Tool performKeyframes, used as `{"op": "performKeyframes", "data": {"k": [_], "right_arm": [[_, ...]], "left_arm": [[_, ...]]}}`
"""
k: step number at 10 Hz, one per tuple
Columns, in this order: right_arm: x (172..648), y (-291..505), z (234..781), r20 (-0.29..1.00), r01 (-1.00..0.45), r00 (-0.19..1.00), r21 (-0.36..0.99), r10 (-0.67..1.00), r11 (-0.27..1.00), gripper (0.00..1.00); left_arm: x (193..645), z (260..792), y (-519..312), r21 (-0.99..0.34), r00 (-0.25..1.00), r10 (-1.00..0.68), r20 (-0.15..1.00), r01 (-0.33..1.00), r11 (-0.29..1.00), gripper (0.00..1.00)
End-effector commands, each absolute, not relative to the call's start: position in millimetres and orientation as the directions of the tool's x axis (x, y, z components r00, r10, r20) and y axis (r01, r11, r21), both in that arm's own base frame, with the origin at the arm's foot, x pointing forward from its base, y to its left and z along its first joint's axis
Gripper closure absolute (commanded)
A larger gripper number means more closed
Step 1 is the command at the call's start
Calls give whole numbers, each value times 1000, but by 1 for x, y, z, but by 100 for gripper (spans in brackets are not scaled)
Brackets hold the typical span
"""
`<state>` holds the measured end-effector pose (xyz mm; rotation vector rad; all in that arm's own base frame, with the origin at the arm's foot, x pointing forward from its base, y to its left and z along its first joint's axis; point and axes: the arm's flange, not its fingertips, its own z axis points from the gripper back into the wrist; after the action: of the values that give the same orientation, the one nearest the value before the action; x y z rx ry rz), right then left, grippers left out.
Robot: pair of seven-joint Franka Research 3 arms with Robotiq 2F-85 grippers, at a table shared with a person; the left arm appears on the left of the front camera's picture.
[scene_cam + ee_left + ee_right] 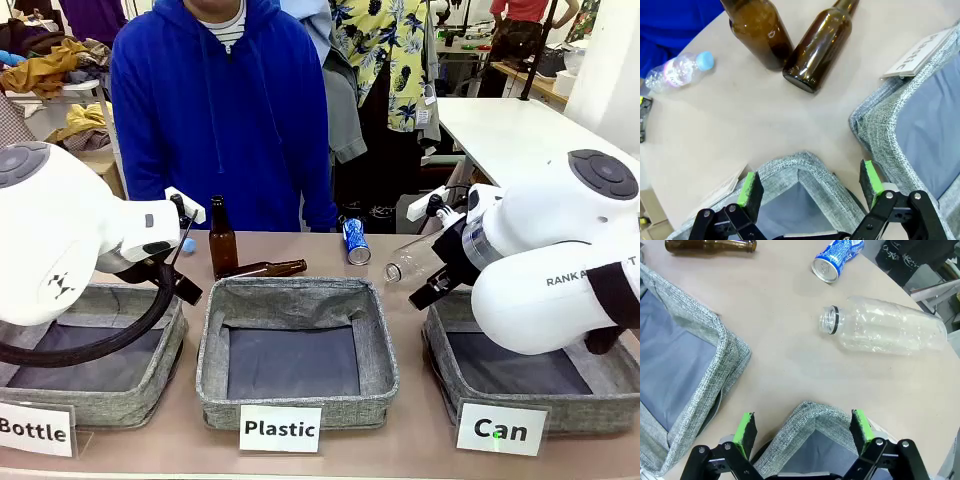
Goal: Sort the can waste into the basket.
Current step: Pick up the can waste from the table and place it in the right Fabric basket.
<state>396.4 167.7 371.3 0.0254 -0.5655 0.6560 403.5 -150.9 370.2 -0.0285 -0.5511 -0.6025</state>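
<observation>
The blue can (356, 241) lay on the worktop (790, 340) past the far side of the basket (437, 345), not yet inside. The right end effector (803, 422) hung open and empty over the basket's far rim, likely ready to reach for the can. The left end effector (810, 180) was open too.

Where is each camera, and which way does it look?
Front: between both visible white arms, facing a person in blue across the table.
Left wrist: above left gripper, facing down at brown glass bottles.
Right wrist: above right gripper, facing down at small blue aluminium can, clear plastic bottle.
Shared: front and right wrist both see that can.
</observation>
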Motion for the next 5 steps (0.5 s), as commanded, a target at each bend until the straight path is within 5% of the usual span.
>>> {"op": "performKeyframes", "data": {"k": [1, 5], "right_arm": [[396, 168, 371, 505, -584, 648, -152, 570, 798, 0], [396, 168, 371, 505, -584, 648, -152, 570, 798, 0]], "left_arm": [[404, 370, -151, 132, 685, -530, 500, 545, 828, 0], [404, 370, -151, 132, 685, -530, 500, 545, 828, 0]]}}
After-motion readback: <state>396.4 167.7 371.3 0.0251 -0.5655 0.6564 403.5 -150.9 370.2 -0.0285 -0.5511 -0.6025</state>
